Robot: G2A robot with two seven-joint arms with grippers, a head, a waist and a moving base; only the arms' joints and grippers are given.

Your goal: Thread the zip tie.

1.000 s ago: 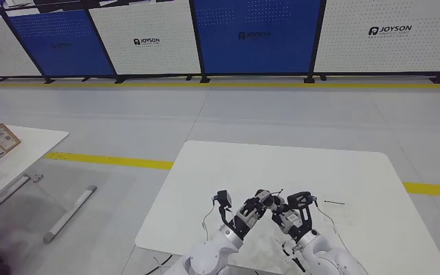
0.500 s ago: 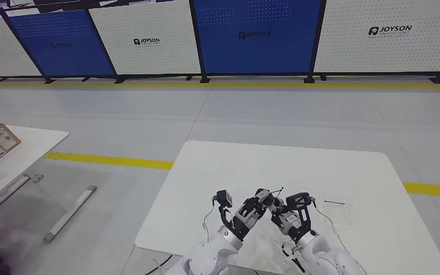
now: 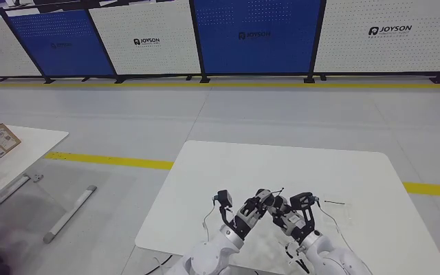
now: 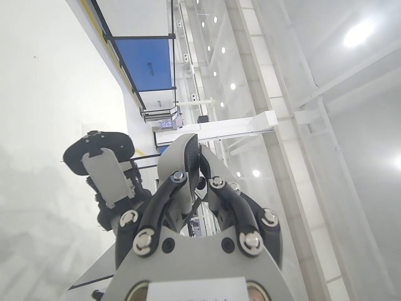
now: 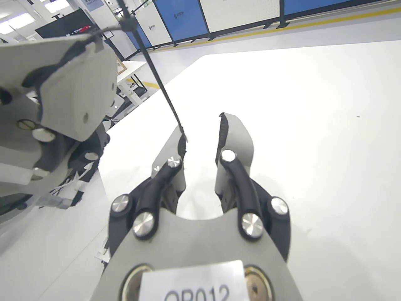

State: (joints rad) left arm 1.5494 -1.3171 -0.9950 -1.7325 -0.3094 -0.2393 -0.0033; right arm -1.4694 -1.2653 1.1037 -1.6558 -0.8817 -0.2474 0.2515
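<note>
Right wrist view: right gripper (image 5: 202,126) had its fingers spread w/ a clear gap btwn them, nothing clamped. The black zip tie (image 5: 150,64) ran as a straight strap from high up down to the tip of one right finger, its lower end touching the edge of that pad. Whether it was caught there or just resting, couldn't tell. Partway up the strap sat the tie's small square head (image 5: 127,25). A thin strand went from the head across to the left gripper (image 5: 91,43), which was just beside, to the left, above the table (image 5: 313,95).

Left wrist view: left gripper's fingers (image 4: 178,155) were pressed together, pads meeting at the tips. The tie was too thin to make out btwn them there, but in the right wrist view the strand ended at those tips, so it was pinching the tie.

Top view: both grippers were close together over the near part of the white table, left arm coming from near-left, right arm from near-right, tips almost touching. The tie showed as a thin dark line poking out far-right from where they met. A 2nd tie (image 3: 334,202) lay flat on the table to the right, apart from the grippers. Past the table: grey floor w/ a yellow line (image 3: 103,161), blue & white panels (image 3: 254,34) at the far side.
</note>
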